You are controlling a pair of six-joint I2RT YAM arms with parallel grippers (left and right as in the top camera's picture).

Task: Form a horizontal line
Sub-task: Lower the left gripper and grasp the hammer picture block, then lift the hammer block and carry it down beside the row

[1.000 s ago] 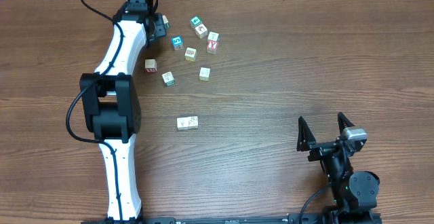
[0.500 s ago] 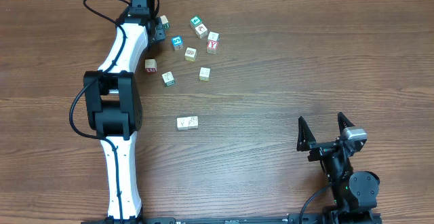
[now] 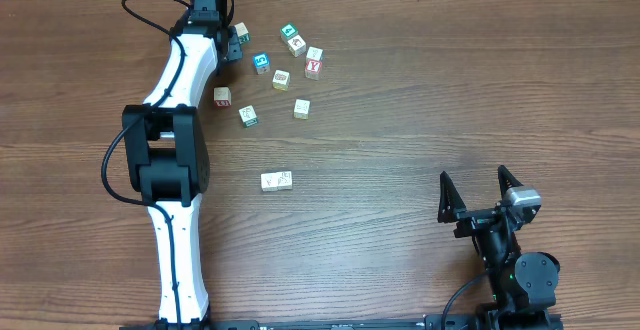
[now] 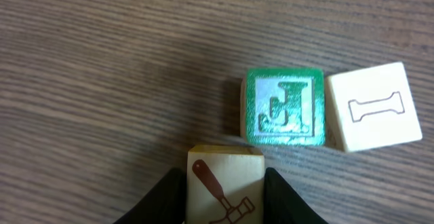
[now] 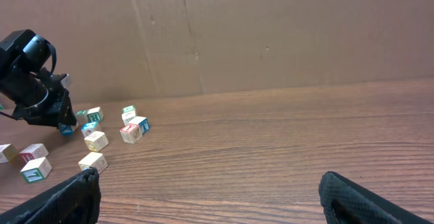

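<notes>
Green foil cube (image 4: pixel 285 107) reads "J". The white cube (image 4: pixel 373 107) touching its right side shows a bone outline. Left arm is stretched to the far-left of the table (image 3: pixel 420 90). Left gripper (image 4: pixel 224 178) has its fingers (image 4: pixel 163 200) pressed on both sides of the hammer-picture cube (image 4: pixel 224 193). Right gripper (image 3: pixel 473 175) is raised at the near edge, fingers wide apart. Horizontal line (image 3: pixel 276 181) is two pale cubes touching, mid-table, well apart from the loose cubes (image 3: pixel 281 78).

Hammer cube (image 4: pixel 224 190) fills the gap between the left fingers (image 4: pixel 166 198). Just ahead, J cube (image 4: pixel 285 108) blocks the path, with bone cube (image 4: pixel 373 106) close on its right. Table (image 4: pixel 102 81) left of J cube is free. Overhead, bare wood separates cube pair (image 3: pixel 276 181) from right gripper (image 3: pixel 473 174).
</notes>
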